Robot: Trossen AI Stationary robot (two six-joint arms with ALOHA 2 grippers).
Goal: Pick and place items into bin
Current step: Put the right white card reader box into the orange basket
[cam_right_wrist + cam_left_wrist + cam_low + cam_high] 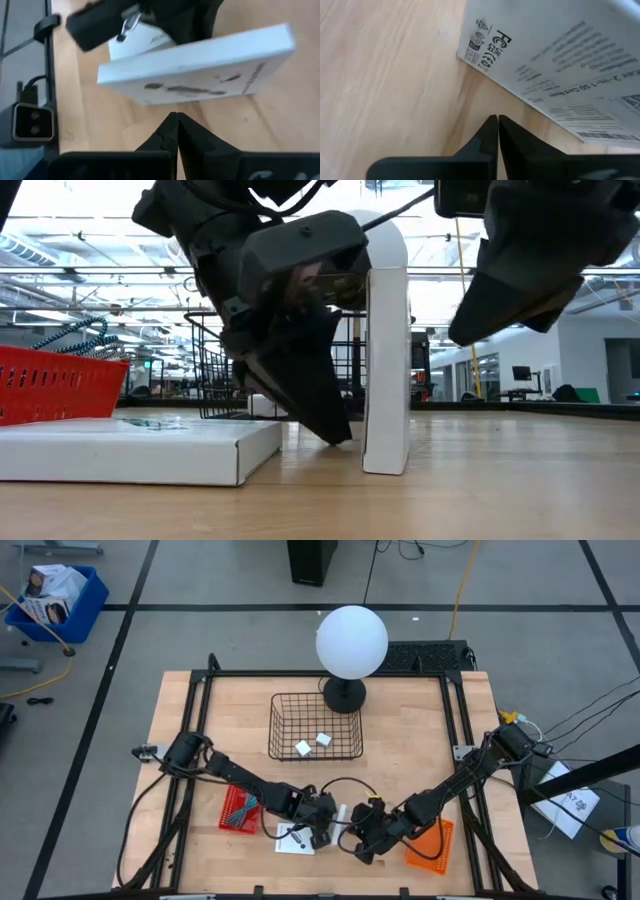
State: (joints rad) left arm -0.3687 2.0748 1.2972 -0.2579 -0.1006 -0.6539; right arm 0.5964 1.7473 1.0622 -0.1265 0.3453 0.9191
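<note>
Upright white box [386,370] stands on edge at six o'clock of the table, between my shut left gripper [335,435] and shut right gripper [362,850]; a nudge could topple it.

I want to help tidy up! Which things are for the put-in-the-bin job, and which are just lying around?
For the job: black wire basket; two tiny white blocks inside it; flat white cardboard box lying down; white cardboard box standing on edge.
Just lying about: white globe lamp; red mesh tray; orange tray.
</note>
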